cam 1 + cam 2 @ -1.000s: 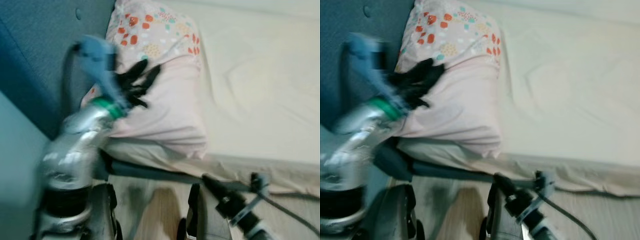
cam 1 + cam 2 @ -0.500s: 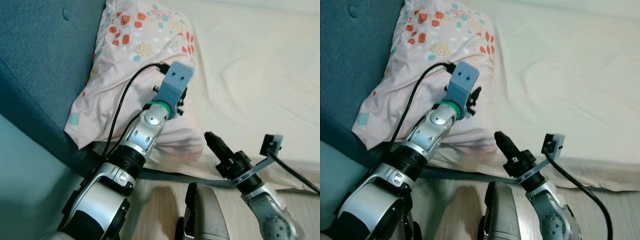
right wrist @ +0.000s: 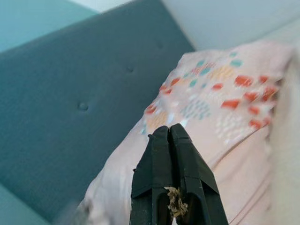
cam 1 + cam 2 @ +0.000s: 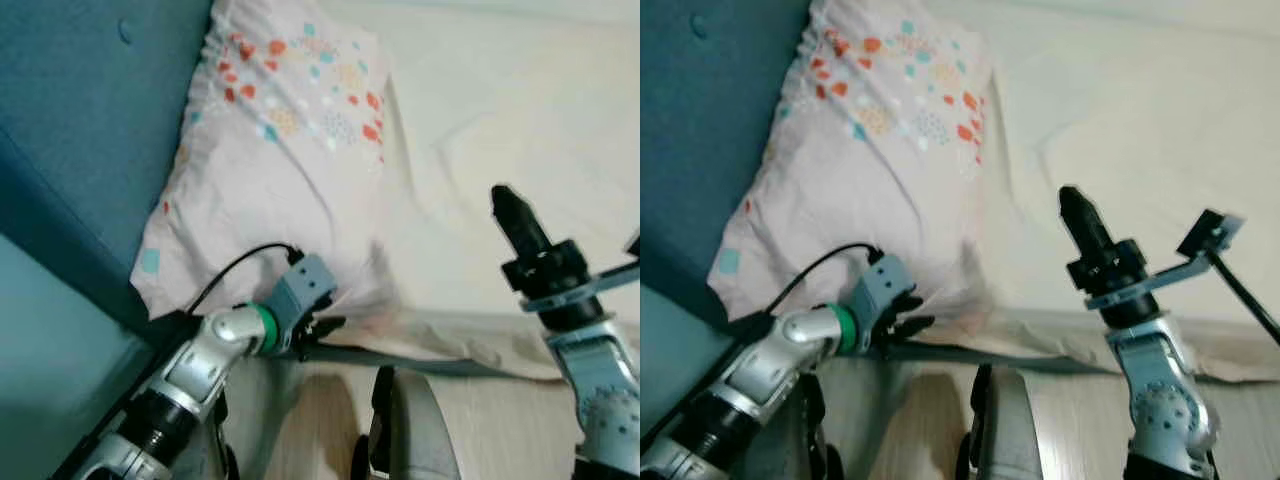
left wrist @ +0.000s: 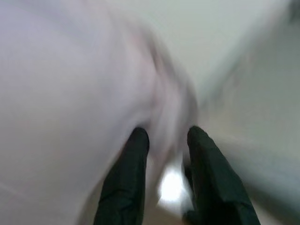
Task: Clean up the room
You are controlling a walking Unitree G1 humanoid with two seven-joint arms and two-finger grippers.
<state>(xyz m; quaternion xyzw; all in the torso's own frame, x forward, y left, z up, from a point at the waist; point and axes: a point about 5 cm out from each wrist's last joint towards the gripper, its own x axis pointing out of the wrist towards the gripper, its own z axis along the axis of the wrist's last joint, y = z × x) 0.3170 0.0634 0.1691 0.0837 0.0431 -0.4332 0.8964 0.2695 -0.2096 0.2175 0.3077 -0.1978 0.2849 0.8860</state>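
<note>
A pink pillow with coloured dots lies at the head of the bed, against the blue headboard. My left gripper is low at the pillow's near edge, by the mattress side. In the left wrist view its black fingers stand apart with a blurred fold of the pillow between and beyond them, so the left gripper is open. My right gripper is raised over the cream sheet, to the right of the pillow. The right gripper is shut on nothing and points toward the pillow.
The cream sheet covers the mattress out to the right. A teal wall runs beside the headboard on the left. Wooden floor and my own body show below the bed's near edge.
My left arm has dropped from the top of the pillow to its near edge. My right arm has risen from below the bed edge to above the sheet.
</note>
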